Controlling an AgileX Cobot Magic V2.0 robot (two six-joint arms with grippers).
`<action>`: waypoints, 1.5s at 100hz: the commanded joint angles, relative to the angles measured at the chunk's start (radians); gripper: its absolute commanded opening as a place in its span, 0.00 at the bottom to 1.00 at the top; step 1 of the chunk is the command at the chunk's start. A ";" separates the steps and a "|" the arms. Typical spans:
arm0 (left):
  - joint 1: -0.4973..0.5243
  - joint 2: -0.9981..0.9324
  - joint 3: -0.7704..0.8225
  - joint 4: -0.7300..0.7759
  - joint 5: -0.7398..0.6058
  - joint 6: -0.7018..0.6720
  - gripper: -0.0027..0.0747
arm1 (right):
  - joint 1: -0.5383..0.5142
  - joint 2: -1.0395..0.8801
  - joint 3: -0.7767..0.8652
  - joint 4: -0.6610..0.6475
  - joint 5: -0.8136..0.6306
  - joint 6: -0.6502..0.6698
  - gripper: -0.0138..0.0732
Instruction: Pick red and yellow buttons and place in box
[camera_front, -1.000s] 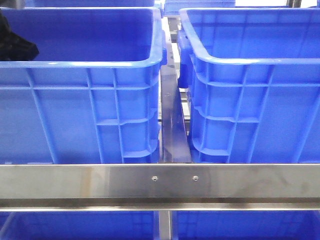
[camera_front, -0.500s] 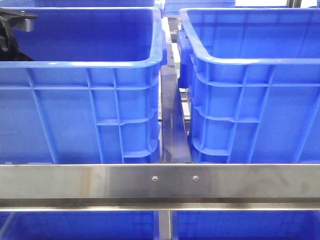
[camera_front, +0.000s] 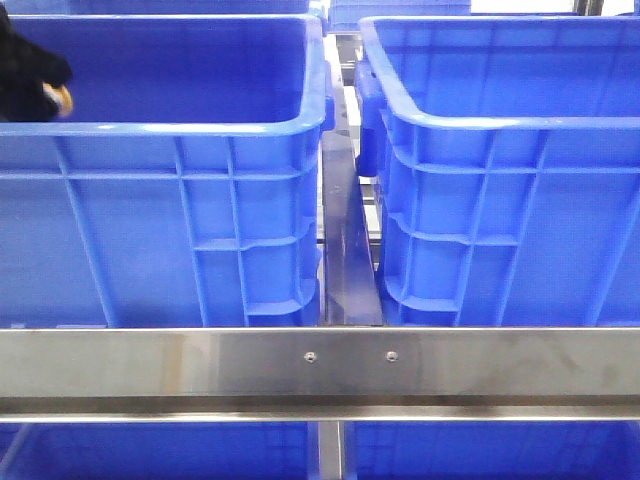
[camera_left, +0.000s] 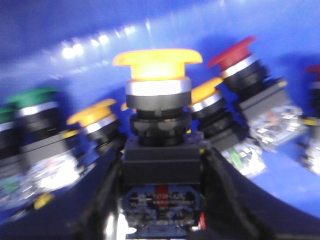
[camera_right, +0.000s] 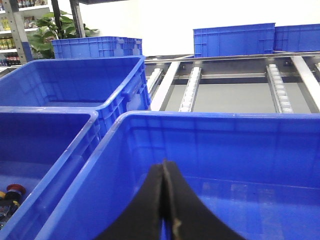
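The left gripper (camera_left: 160, 200) is clamped on a yellow button (camera_left: 158, 65), its black fingers (camera_left: 107, 195) pressing either side of the button's dark square body while the broad yellow mushroom cap stands upright above a silver collar. In the front view the same gripper (camera_front: 30, 75) shows as a black shape at the far left edge inside the left crate (camera_front: 200, 130), with a speck of yellow at its tip. Around the held piece, inside that crate, lie more push buttons, blurred: two further yellow caps (camera_left: 92, 112) just beside it, a red button (camera_left: 232, 52) tilted close by, and a green button (camera_left: 32, 97) farther off, most on black bodies with clear contact blocks. The right gripper (camera_right: 165, 200) hangs over the right crate (camera_right: 210, 125) with its two black fingers pressed together and nothing between them. From that wrist view a red cap (camera_right: 15, 190) is visible low in the neighbouring crate. In the front view the two blue crates stand side by side, a narrow gap between them, behind a steel rail (camera_front: 320, 365).
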 joint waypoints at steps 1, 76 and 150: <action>-0.034 -0.103 -0.033 -0.004 -0.011 -0.002 0.01 | 0.001 -0.005 -0.027 0.014 0.012 -0.008 0.08; -0.674 -0.382 -0.033 -0.002 0.064 -0.002 0.01 | 0.001 -0.005 -0.027 0.014 0.025 -0.008 0.08; -0.741 -0.386 -0.033 -0.004 0.066 -0.002 0.01 | 0.001 0.054 -0.040 0.263 0.439 0.093 0.85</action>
